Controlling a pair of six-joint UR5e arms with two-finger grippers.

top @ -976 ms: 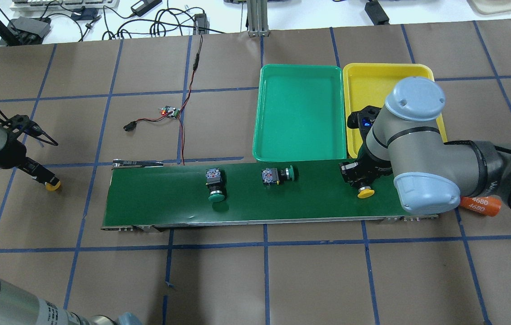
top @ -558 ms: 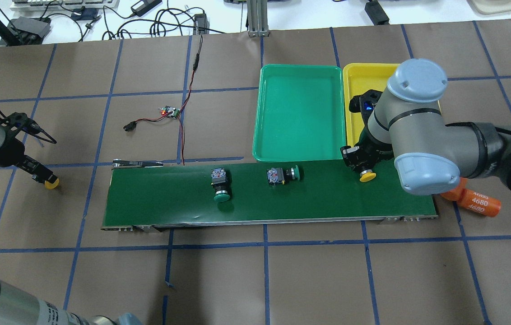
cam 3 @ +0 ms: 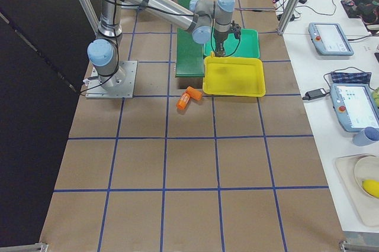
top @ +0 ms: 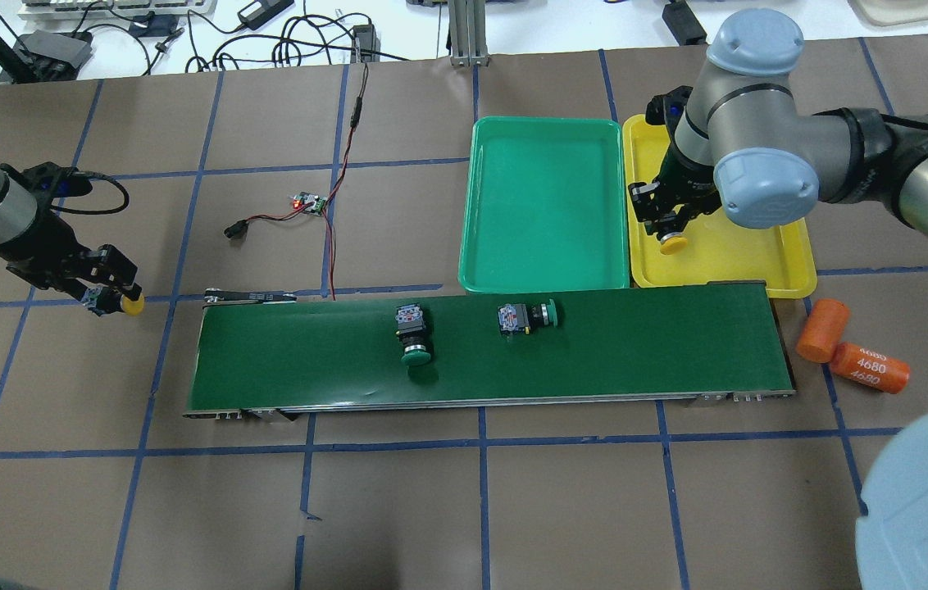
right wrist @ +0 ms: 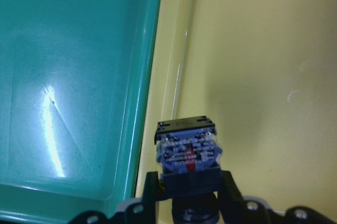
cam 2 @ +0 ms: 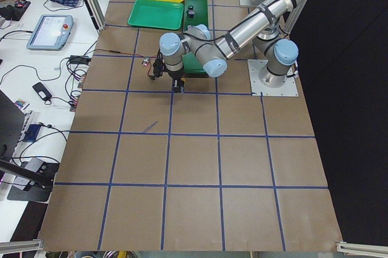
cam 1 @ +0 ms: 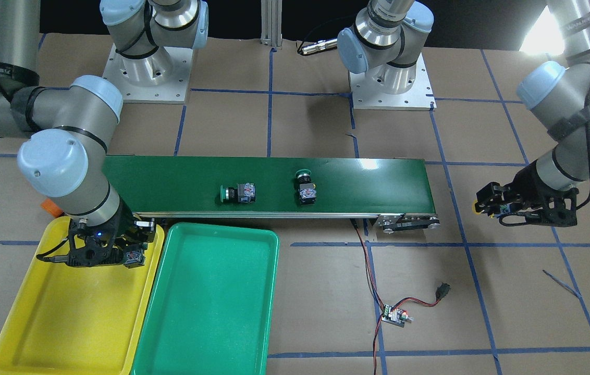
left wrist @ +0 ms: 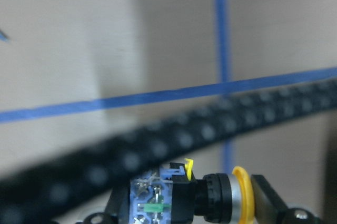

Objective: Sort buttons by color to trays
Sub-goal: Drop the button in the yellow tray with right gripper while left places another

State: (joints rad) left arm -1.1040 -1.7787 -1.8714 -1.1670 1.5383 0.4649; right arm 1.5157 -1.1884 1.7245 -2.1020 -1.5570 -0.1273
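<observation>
My right gripper (top: 662, 228) hangs over the near-left part of the yellow tray (top: 747, 254), shut on a yellow-capped button (top: 671, 242); the right wrist view shows the button's body (right wrist: 188, 155) above the tray's floor, beside the green tray (top: 546, 205). At far left, off the belt's end, my left gripper (top: 110, 293) is shut on another yellow button (top: 133, 305), its cap (left wrist: 239, 199) showing in the left wrist view. Two green-capped buttons (top: 413, 332) (top: 526, 315) lie on their sides on the belt. Nothing lies in the green tray.
The long dark-green conveyor belt (top: 644, 352) runs across the middle, just in front of both trays. Two orange cylinders (top: 821, 329) (top: 870, 367) lie right of its end. A small circuit board (top: 310, 201) with red-black wires lies behind the belt's left half.
My right gripper carried its yellow button from the belt's right end back over the yellow tray. My left gripper moved right toward the belt with its button. Both green buttons drifted right.
</observation>
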